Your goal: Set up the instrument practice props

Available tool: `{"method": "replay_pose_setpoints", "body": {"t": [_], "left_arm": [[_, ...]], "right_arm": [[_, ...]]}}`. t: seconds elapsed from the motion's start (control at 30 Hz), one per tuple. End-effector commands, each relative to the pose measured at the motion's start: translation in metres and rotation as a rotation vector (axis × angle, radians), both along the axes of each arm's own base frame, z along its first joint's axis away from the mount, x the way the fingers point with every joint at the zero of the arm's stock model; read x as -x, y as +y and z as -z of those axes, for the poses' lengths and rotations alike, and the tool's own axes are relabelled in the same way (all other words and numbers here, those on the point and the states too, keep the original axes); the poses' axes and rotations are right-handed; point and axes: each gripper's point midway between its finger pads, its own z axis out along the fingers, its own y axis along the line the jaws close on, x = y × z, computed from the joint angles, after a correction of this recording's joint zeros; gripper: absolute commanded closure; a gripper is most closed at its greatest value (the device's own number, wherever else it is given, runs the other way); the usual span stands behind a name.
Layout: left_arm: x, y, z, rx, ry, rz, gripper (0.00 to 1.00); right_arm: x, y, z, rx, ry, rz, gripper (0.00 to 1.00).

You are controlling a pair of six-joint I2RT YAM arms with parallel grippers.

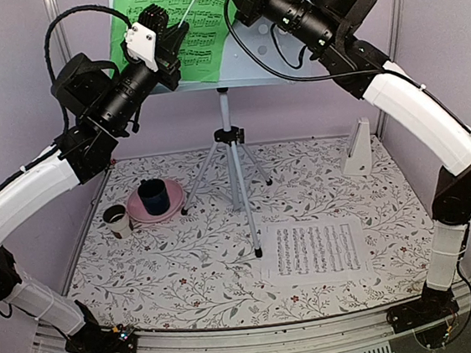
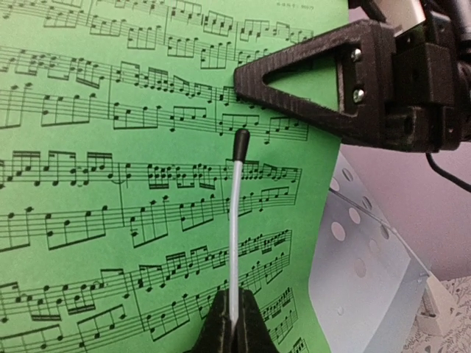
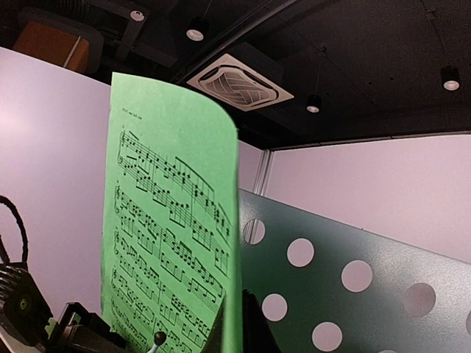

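Green sheet of music (image 2: 110, 184) stands upright on the pale grey hole-punched desk (image 2: 368, 279), right gripper (image 1: 235, 0) jaws pinching its right edge, left gripper (image 2: 234, 320) jaws clamping a thin white rod (image 2: 235, 220).

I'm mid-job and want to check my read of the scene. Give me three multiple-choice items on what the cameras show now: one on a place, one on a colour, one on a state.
1. Where is the white sheet?
A on the stand
B flat on the table, front right
C on the floor

2. What colour is the sheet on the stand's desk?
A green
B white
C pink

3. The left gripper is:
A wide open
B shut on a thin white rod
C shut on nothing

Answers:
1 B, it lies flat near the right arm's base.
2 A, the green sheet stands against the desk.
3 B, its fingers pinch the rod in the left wrist view.
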Motion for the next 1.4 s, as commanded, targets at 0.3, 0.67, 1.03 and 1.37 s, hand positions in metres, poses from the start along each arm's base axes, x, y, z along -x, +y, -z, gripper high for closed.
{"method": "replay_pose_setpoints", "body": {"t": [0.3, 0.67, 1.03, 1.37], "left_arm": [[-0.005, -0.015, 0.018, -0.045, 0.007, 0.037, 1.00], [0.002, -0.010, 0.018, -0.044, 0.018, 0.045, 0.72], [0.026, -0.011, 0.037, -0.083, 0.067, 0.094, 0.34], [0.056, 0.032, 0.028, 0.047, 0.153, 0.097, 0.38]], "right_arm": [[-0.010, 0.014, 0.014, 0.017, -0.024, -0.001, 0.95], [-0.013, 0.014, 0.013, 0.007, -0.040, 0.020, 0.94], [-0.021, 0.010, 0.013, -0.005, -0.044, 0.062, 0.85], [-0.021, -0.002, 0.002, -0.038, -0.061, 0.088, 0.72]]}}
